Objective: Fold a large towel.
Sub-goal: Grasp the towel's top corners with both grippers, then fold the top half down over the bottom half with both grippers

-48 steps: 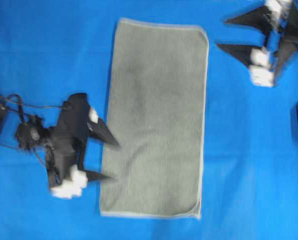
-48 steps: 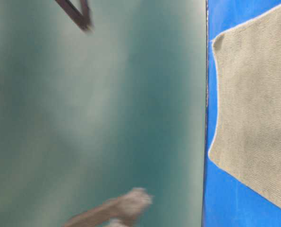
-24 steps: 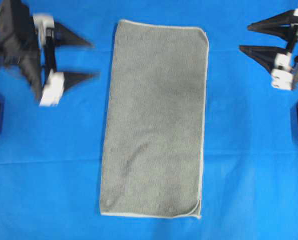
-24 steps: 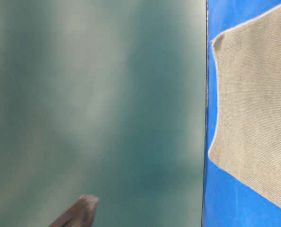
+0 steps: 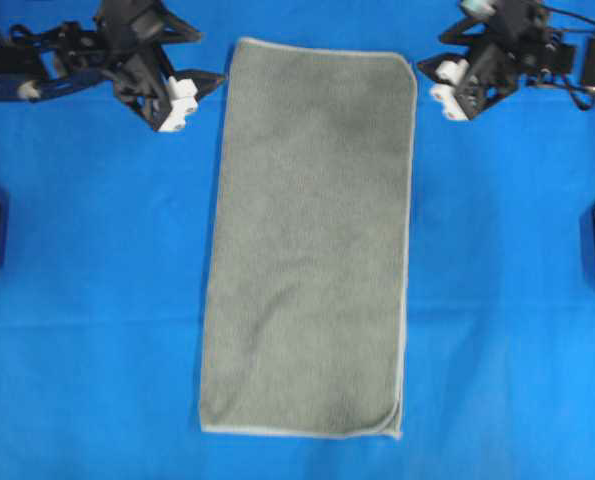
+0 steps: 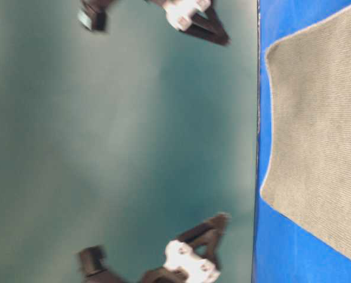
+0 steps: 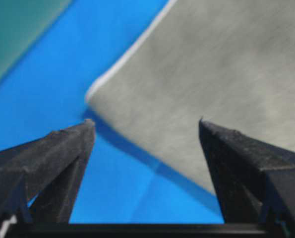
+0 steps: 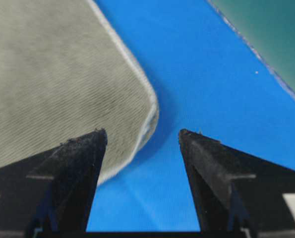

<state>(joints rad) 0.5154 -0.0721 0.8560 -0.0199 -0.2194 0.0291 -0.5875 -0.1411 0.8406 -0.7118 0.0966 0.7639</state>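
The towel [image 5: 310, 240] lies flat on the blue table cover [image 5: 97, 300], a long grey-green shape in the middle, seen from above. Its thin pale edge runs all around. The left gripper [image 5: 202, 78] sits just beside the towel's top left corner, with its two black fingers [image 7: 63, 153] spread wide and nothing between them. The right gripper [image 5: 432, 55] sits just beside the top right corner, fingers [image 8: 78, 163] also spread wide and holding nothing. In the right wrist view the towel's rounded corner [image 8: 147, 106] shows between the finger tips.
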